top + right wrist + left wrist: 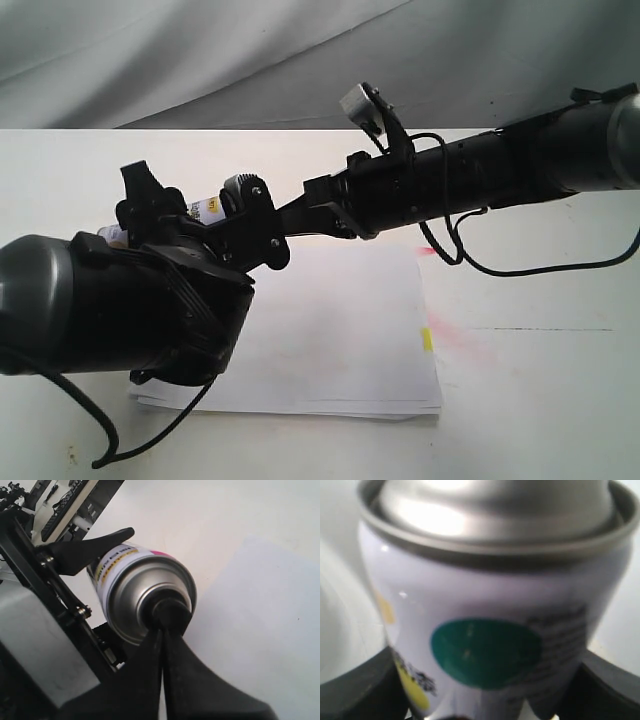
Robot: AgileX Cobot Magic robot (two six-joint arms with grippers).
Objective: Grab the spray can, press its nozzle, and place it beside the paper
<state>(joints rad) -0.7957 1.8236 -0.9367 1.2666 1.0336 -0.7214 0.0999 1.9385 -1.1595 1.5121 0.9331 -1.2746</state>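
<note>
Pressing is in hand. The left gripper (482, 707) clamps the can (485, 645) sideways in the air, over the paper's (340, 340) far corner toward the table's (540, 400) far edge. The right gripper (162, 630), closed tight, butts the nozzle (170, 611). Next, keep pressing the nozzle.

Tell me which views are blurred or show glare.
Left wrist view: the spray can is out of focus, with glare on its metal shoulder. Right wrist view: the can's top is sharp, the right tool dark, without detail. Exterior view: even light; the paper hardly stands out from the table.
</note>
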